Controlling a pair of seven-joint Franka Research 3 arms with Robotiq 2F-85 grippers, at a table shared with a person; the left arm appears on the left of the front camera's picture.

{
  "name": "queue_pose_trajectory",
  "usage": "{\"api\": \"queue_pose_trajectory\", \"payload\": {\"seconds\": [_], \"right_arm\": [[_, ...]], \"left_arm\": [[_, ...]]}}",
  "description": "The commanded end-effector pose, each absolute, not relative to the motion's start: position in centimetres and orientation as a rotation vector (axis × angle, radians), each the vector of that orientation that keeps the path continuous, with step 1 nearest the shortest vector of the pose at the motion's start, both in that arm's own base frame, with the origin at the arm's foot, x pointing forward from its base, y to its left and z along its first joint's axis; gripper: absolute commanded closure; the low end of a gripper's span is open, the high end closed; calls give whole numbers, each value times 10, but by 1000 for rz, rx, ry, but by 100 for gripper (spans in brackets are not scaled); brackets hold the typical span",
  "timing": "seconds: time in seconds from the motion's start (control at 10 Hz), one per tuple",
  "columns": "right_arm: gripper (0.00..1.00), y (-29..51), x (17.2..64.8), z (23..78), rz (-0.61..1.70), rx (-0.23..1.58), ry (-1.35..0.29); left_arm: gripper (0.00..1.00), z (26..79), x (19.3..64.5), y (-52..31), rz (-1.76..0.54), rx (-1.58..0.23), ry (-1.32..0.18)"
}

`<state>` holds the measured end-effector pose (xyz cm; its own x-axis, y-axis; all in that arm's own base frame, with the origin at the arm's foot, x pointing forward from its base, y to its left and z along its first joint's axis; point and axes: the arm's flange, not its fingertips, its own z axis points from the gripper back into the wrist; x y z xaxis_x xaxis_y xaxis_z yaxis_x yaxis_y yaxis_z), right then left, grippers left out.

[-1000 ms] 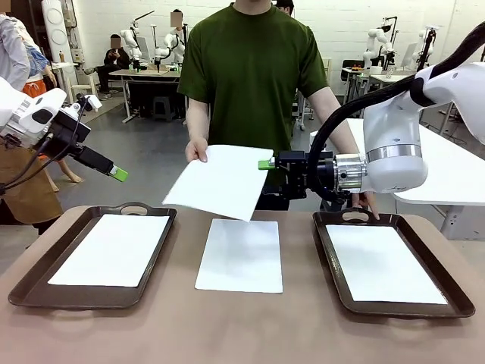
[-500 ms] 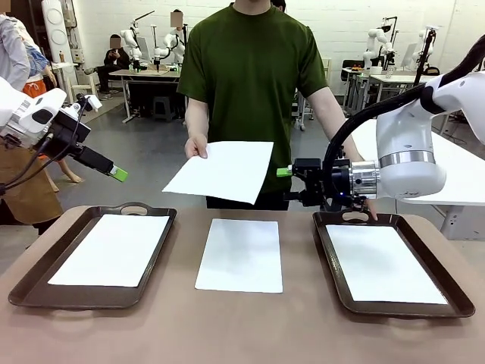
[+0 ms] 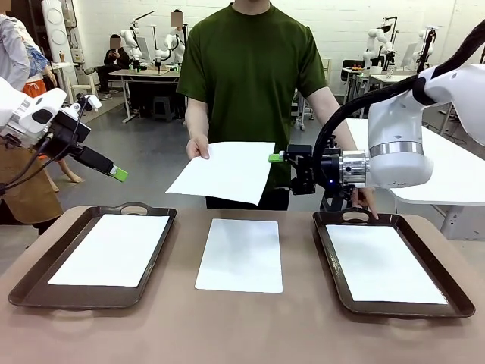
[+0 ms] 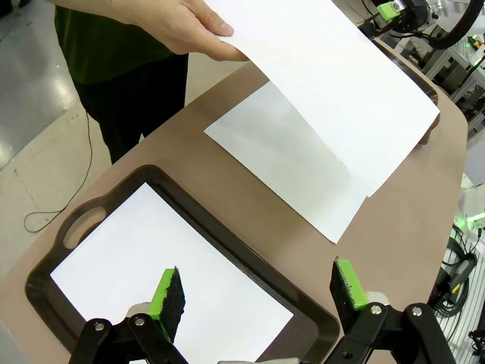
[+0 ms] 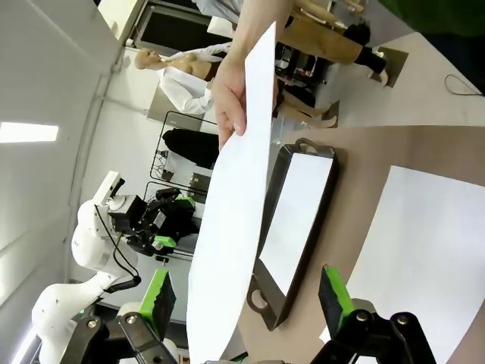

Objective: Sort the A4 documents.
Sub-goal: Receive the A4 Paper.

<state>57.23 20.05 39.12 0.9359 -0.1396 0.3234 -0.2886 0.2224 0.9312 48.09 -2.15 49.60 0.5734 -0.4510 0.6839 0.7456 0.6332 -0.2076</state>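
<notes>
A person's hand [image 3: 198, 148] holds one A4 document [image 3: 225, 171] in the air above the table's far edge. My right gripper [image 3: 275, 158] is open at that sheet's right edge. In the right wrist view the held document [image 5: 231, 220] runs edge-on between my right gripper's [image 5: 246, 294] spread fingers. Another document [image 3: 241, 254] lies flat on the table's middle. One sheet [image 3: 114, 249] lies in the left tray [image 3: 135, 206] and one [image 3: 383, 263] in the right tray [image 3: 326, 250]. My left gripper [image 3: 117, 174] hangs open, high at the left, over the left tray's sheet [image 4: 136, 265].
The person stands at the far side, the other hand [image 3: 365, 202] resting by the right tray's handle. A white table [image 3: 455, 171] stands behind my right arm. The brown tabletop [image 3: 242, 326] in front of the trays is bare.
The person lifted the held sheet higher and flatter. My right gripper backed off to the right, then came back left and higher to the sheet's edge. The left arm stayed still.
</notes>
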Motion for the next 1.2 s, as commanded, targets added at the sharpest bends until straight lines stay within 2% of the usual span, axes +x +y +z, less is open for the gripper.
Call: {"api": "queue_pose_trajectory", "payload": {"seconds": [0.0,0.3,1.0,1.1], "right_arm": [[0,214,580,384,60,1365,-353],[0,227,577,382,32,1415,-287],[0,239,582,389,-15,1514,-263],[18,239,581,387,1,1490,-274]], "left_arm": [[0,496,481,-21,-736,-507,-638],[0,496,481,-21,-736,-507,-638],[0,496,481,-21,-736,-507,-638],[0,496,481,-21,-736,-507,-638]]}}
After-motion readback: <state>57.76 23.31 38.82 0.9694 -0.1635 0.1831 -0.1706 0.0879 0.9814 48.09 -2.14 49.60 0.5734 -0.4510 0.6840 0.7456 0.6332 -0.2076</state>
